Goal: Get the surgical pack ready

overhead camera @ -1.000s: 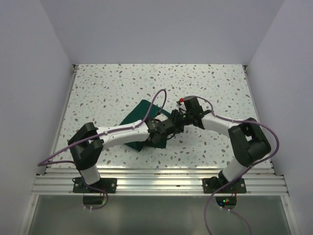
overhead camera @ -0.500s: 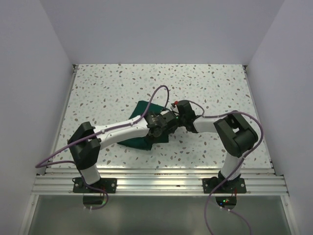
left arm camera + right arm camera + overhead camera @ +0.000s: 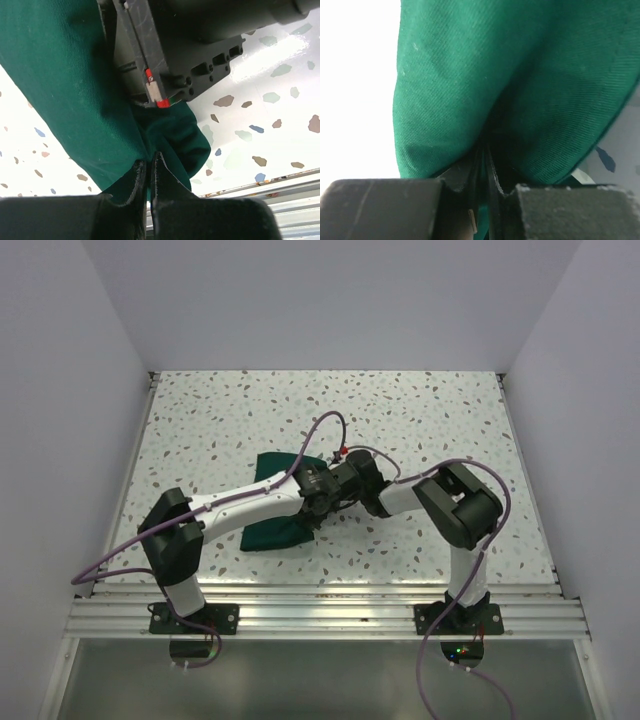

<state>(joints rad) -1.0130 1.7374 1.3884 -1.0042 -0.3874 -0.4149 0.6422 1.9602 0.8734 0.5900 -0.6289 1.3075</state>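
The surgical pack shows as a dark green fabric drape (image 3: 265, 525), bunched into a bundle left of the table's middle. My left gripper (image 3: 318, 502) sits at the bundle's right end, shut on a fold of the drape (image 3: 75, 75) at its fingertips (image 3: 148, 162). My right gripper (image 3: 336, 488) is pressed in right beside it, its black body (image 3: 200, 55) close above the left jaws. In the right wrist view green cloth (image 3: 470, 75) fills the frame, and the right gripper (image 3: 486, 150) pinches a thin layer of it.
The speckled white tabletop (image 3: 420, 420) is walled in white on three sides. A metal rail (image 3: 320, 605) runs along the near edge by the arm bases. Purple cable (image 3: 325, 435) loops above the two wrists.
The right wrist moved left, dragging the drape's right side over into a tighter bundle. The right gripper closed onto the cloth, and the right arm folded in.
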